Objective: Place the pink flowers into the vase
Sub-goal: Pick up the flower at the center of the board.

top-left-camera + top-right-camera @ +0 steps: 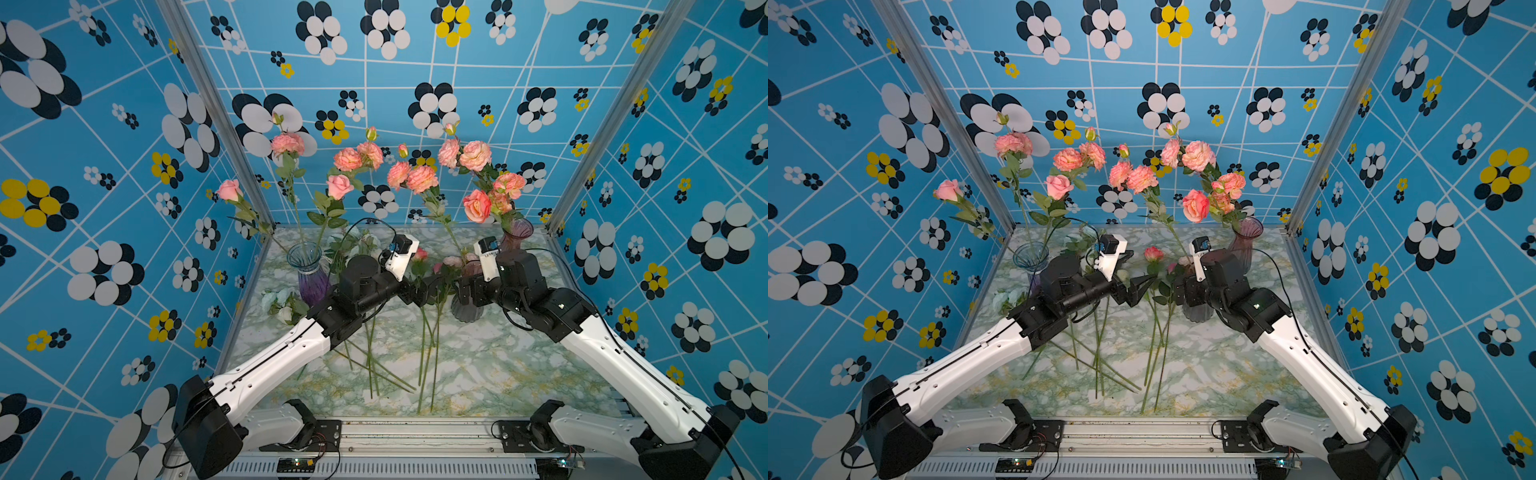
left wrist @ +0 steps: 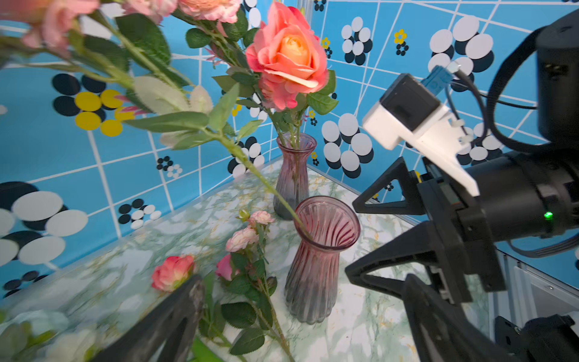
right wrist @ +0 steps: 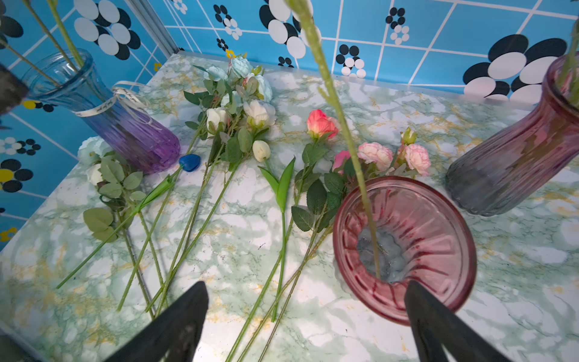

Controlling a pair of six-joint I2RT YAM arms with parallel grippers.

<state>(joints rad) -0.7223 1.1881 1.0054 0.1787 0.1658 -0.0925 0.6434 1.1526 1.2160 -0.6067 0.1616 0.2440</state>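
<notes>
Stem [image 3: 357, 163] reaching vase [image 3: 445, 225] floor — right wrist only; left gripper [image 1: 1144, 286], right gripper [image 3: 305, 286] wide.

A leaning stem [image 3: 344, 131] is crossing the mouth of the pink vase [image 3: 438, 225], leaving the rest open. Loose pink flowers [image 3: 376, 153] are crowding the counter [image 3: 517, 297] just beside it. A second vase [image 3: 507, 169] is standing behind it. In front, the counter is lying bare.
</notes>
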